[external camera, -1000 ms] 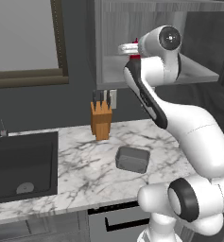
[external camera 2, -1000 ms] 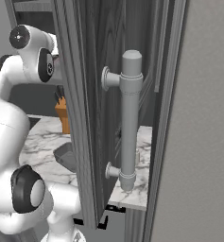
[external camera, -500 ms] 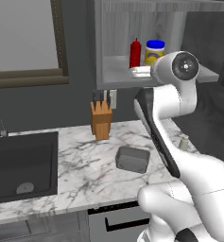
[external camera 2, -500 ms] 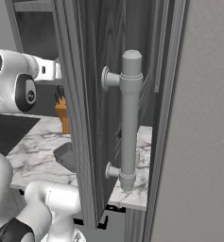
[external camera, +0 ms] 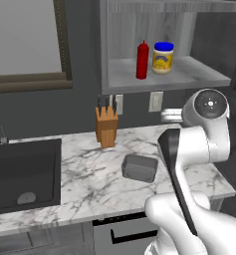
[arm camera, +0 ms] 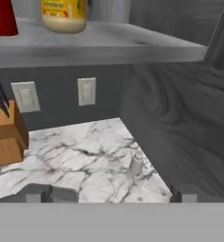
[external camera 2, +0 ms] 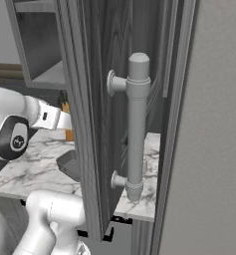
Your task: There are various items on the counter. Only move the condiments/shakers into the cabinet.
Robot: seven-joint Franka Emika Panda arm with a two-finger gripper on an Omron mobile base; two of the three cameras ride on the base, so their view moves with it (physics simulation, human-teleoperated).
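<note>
On the shelf of the grey wall cabinet [external camera: 189,74] stand the red squeeze bottle [external camera: 143,61] and the blue-lidded yellow jar [external camera: 163,58]; the hand view shows their lower parts, bottle [arm camera: 2,19] and jar [arm camera: 64,15]. The small pale shaker [arm camera: 136,163] stands upright on the marble counter [arm camera: 85,156], close to the open cabinet door. My gripper [arm camera: 108,198] hangs open and empty below shelf height, facing the back wall, well above and short of the shaker. My hand [external camera: 170,115] pokes out behind the arm's upper joint.
A wooden knife block [external camera: 106,128] stands at the back of the counter, and a grey pan [external camera: 139,168] lies in front of it. The dark sink [external camera: 22,174] is at the left. The open cabinet door [external camera 2: 97,114] with its bar handle [external camera 2: 137,124] stands at the right.
My arm has pulled back from the cabinet shelf and dropped to below it. The bottle and jar, partly covered by the arm before, now stand in plain sight. The gripper stays open.
</note>
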